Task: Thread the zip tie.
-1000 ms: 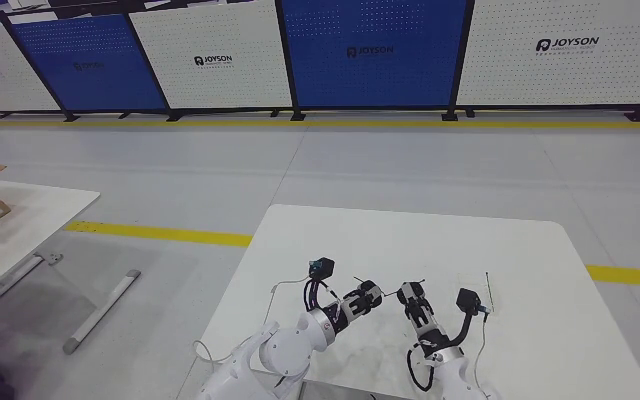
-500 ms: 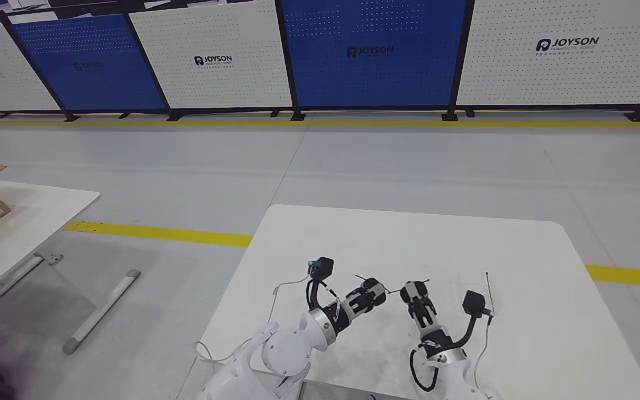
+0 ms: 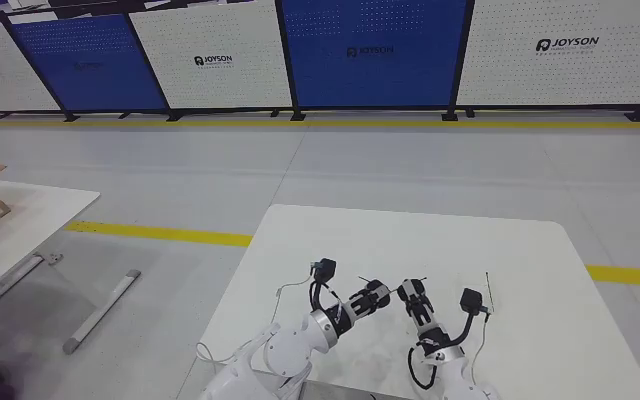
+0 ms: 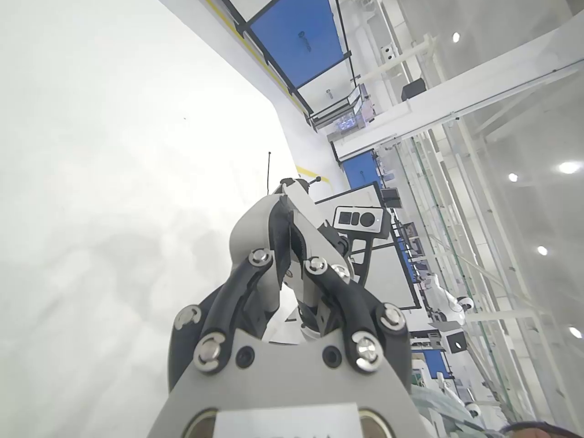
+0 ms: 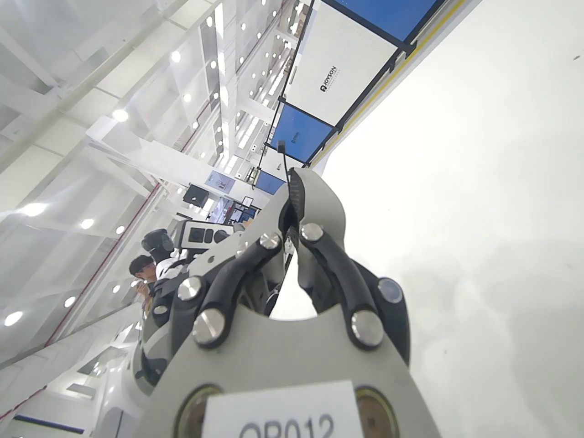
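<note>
Zip tie (image 5: pixel 284 159): clamped in closed right hand (image 5: pixel 295 179), head protruding beyond it. Left hand (image 4: pixel 289 189): closed on another zip tie.

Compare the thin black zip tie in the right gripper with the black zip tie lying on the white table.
The clamped zip tie sits in the shut right gripper; the loose zip tie lies flat, untouched. Clamped: partly hidden, head poking out; loose: fully visible. Both are thin and black.

two zip ties (image 3: pixel 487 288) (image 5: pixel 284 157), two claws (image 4: pixel 285 190) (image 5: pixel 294 180)
</note>
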Robot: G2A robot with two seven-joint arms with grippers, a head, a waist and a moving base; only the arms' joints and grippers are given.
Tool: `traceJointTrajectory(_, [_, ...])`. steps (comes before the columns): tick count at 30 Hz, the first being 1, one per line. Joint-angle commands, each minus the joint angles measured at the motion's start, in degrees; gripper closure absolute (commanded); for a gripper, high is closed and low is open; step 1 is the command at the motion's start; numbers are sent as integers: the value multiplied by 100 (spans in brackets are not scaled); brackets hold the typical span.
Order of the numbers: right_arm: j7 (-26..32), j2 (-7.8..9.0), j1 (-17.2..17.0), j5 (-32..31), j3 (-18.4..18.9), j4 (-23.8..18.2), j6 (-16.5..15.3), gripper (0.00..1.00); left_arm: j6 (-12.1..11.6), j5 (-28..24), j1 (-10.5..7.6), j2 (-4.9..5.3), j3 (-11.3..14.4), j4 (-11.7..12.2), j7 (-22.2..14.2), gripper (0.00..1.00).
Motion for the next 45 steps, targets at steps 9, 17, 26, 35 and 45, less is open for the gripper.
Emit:
traceJointTrajectory(9, [-41, 0, -38, -158, 32, -35, 92, 100, 84, 111, -33, -3, 31, 48, -3, 77])
traceJointTrajectory(17, [-122, -2, -93, -278, 42, -100, 113, 100, 123, 148, -44, -4, 43, 49, -19, 80])
traceJointTrajectory(26, [-137, -8, -116, -379, 37, -138, 135, 100, 143, 185, -25, -1, 31, 43, -9, 100])
traceJointTrajectory(35, [-42, -5, -162, -395, 50, -199, 96, 100, 114, 209, -34, -4, 66, 19, -40, 100])
traceJointTrajectory(45, [156, -3, -163, -172, 88, -192, -35, 100, -47, 109, 22, 1, 34, -41, -61, 100])
